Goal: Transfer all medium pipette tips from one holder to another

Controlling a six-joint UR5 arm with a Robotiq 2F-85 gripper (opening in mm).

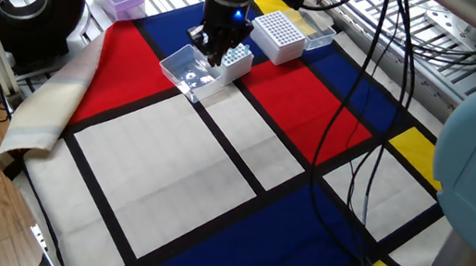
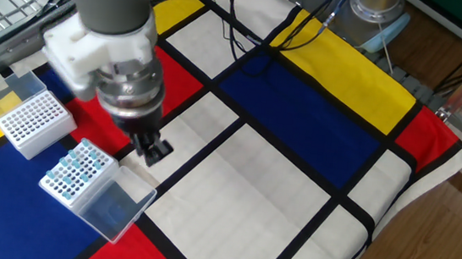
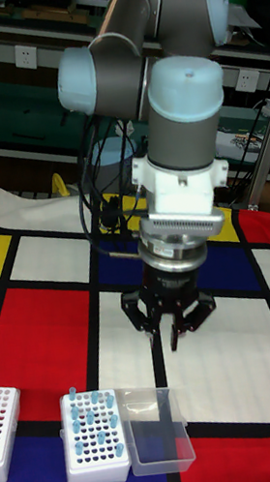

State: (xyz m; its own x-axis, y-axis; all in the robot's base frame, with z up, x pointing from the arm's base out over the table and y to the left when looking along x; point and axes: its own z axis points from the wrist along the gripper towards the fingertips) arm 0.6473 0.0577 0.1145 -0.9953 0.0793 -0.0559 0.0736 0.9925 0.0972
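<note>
Tall fixed view: hand (image 3: 172,325) above open lid (image 3: 154,430), cables (image 3: 98,198) behind.

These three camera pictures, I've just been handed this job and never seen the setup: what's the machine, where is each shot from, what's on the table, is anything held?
The machine is one jointed robot arm ending in a two-finger gripper. Two pictures look down at the table from opposite sides; the tall one faces the arm head-on. The table wears a cloth of red, blue, yellow and white blocks. On it stand a white holder carrying the pale-blue pipette tips, its clear lid hinged open beside it, and a second white holder with rows of holes, all empty. The gripper hangs above the cloth near the first holder. Whether it holds a tip cannot be told.
</note>
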